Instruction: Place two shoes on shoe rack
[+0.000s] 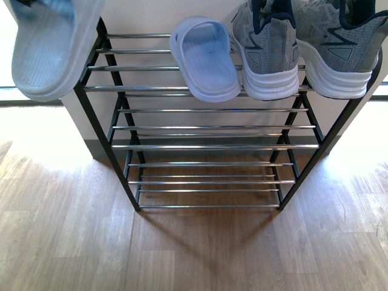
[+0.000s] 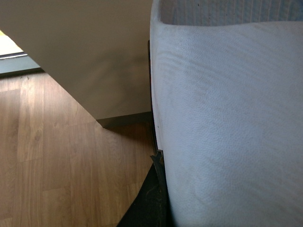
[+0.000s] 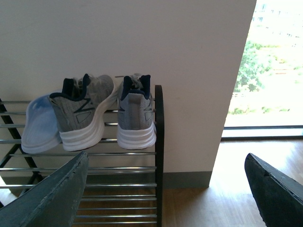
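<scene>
While the second pale blue plastic slide [image 1: 51,45] hangs off the top-left corner of the black-framed, chrome-rod shoe rack [image 1: 212,145], it should go rightward, flat on the rods beside its mate [image 1: 205,57]; the left claw is mostly hidden, apparently clamping that slide; the right gripper [image 3: 165,189] stands spread and empty, well back from the grey knit sneakers [image 3: 109,111].

Front view: the top edge cuts off the toes of the 2 grey sneakers [image 1: 303,48] and the upper part of the left slide [image 1: 51,45]. Left wrist view: that slide [image 2: 232,127] fills the right half of the frame, hiding most of the left gripper; grip state undeterminable.
</scene>
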Available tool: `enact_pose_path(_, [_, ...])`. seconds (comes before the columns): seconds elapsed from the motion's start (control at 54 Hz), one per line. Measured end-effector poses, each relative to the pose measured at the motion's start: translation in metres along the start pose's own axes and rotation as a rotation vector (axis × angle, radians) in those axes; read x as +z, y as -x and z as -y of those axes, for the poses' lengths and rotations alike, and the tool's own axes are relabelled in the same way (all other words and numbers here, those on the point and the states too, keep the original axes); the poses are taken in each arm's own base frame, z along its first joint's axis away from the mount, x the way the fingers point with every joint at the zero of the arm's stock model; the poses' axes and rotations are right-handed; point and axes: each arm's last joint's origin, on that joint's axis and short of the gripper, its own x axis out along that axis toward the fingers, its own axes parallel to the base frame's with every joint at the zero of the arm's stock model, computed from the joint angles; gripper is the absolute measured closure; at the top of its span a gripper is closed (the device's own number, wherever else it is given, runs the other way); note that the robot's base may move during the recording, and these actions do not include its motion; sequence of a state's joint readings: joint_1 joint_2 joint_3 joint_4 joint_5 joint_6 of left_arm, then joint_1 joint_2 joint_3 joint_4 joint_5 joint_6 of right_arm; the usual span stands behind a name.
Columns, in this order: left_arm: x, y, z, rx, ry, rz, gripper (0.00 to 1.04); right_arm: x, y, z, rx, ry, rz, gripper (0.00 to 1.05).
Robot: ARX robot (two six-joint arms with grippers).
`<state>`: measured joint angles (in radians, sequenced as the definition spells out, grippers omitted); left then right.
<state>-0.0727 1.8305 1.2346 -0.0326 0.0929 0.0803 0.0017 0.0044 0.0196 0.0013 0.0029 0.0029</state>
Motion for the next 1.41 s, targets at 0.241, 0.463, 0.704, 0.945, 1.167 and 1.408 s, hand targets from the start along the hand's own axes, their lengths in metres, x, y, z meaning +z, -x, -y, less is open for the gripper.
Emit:
enact_pose_path(0.241, [0.013,-0.063,0.025,-0.053,0.023,-0.044,1.03,0.000,0.000,0.000,0.000,0.000,0.000,0.09])
enact_pose_path(0.463, [0.014,-0.092,0.049,-0.071,0.039,-0.078,1.03,0.000,0.000,0.000,0.000,0.000,0.000,0.09])
enact_pose_path(0.704, [0.009,-0.113,0.056,-0.041,0.058,-0.108,1.03,0.000,0.000,0.000,0.000,0.000,0.000,0.09])
enact_pose_path(0.945, [0.006,-0.125,0.057,-0.015,0.100,-0.124,1.03,0.000,0.000,0.000,0.000,0.000,0.000,0.09])
enact_pose_path(1.167, [0.007,-0.123,0.062,-0.025,0.108,-0.123,0.64,0.000,0.000,0.000,0.000,0.000,0.000,0.09])
enact_pose_path(1.408, [0.026,-0.071,0.064,-0.007,0.092,-0.037,0.13,0.000,0.000,0.000,0.000,0.000,0.000,0.09])
